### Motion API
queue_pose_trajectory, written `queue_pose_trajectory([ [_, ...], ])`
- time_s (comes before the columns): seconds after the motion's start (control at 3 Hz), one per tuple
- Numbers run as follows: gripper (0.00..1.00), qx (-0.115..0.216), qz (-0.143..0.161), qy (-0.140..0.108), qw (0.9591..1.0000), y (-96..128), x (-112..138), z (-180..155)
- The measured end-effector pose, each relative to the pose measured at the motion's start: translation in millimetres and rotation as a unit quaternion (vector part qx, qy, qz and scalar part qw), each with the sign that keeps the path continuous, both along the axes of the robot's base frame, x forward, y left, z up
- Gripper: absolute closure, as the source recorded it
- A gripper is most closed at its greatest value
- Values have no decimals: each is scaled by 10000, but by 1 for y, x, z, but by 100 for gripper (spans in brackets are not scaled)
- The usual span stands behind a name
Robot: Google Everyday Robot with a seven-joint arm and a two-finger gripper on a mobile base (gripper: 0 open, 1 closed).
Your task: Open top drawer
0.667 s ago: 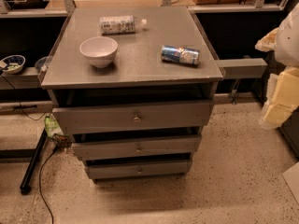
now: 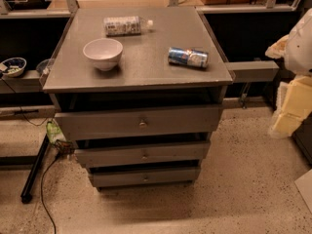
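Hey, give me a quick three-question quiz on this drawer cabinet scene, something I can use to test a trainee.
1. True or false: the gripper is touching the knob of the top drawer.
2. In the picture, what lies to the right of the white bowl on the cabinet top? A) a can on its side B) an upright mug C) a spoon
3. How many drawer fronts does the cabinet show?
Key: 1 false, the gripper is at the picture's right edge, apart from the cabinet. 2 A. 3 three.
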State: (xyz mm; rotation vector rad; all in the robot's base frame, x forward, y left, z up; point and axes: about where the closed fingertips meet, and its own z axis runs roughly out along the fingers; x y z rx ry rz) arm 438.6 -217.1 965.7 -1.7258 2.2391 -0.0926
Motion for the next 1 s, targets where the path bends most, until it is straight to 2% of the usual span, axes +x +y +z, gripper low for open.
queue_pose_trajectory([
  [0.67, 0, 55, 78, 459, 9989, -2, 6, -58],
  [1.0, 0, 276, 369, 800, 9957, 4, 35, -94],
])
